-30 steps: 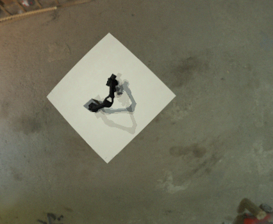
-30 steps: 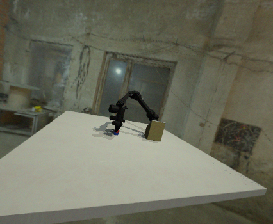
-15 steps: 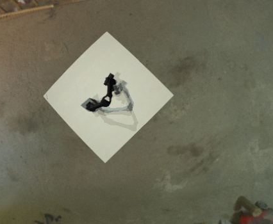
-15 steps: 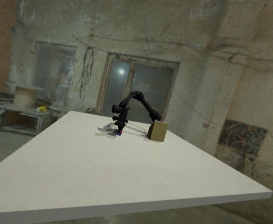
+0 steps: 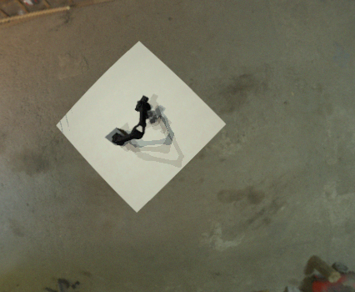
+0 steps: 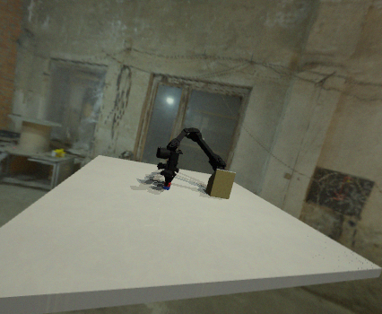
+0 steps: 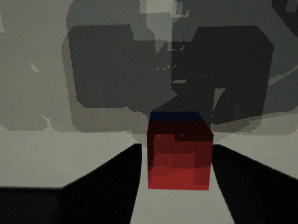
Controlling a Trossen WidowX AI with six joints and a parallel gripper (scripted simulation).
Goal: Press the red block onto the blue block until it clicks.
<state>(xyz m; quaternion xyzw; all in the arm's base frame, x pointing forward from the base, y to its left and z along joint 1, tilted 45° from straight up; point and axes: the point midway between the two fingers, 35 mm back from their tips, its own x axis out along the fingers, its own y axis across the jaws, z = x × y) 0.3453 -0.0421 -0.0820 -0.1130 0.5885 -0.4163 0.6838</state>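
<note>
Red block [image 6: 169,184] [image 7: 179,160]: on top of the blue block [image 6: 166,188] [image 7: 175,116], out on the white table [image 5: 137,179] [image 6: 161,247] [image 7: 30,160]. In the wrist view it fills the space ahead of the fingers, and only a dark blue strip shows past its far edge. Cannot tell from these views whether the two are fully clicked together.

Gripper [image 6: 168,183] [image 7: 176,151]: pointing down over the stack, fingers parted a little wider than the red block, one to each side. A thin strip of pale table shows between the block and the finger at the left of the wrist view; at the right the gap is too slight to judge. No grip on the block.

Arm [image 5: 142,118] [image 6: 206,145]: black, bent high at the elbow, reaching from its base down to the stack. From overhead it hides both blocks.

Tan box [image 6: 221,184]: upright on the table at the arm's base end, well apart from the stack.

Shadows: several overlapping grey ones on the table beside the arm.

Farther out: a worn wall [image 6: 287,40] with a framed window [image 6: 212,112]; a workbench [image 6: 56,157] at the left of the exterior view, a big spool [image 6: 35,135] standing on it, something yellow [image 6: 59,152] nearby. Stained concrete floor [image 5: 283,138] around the table from above.
</note>
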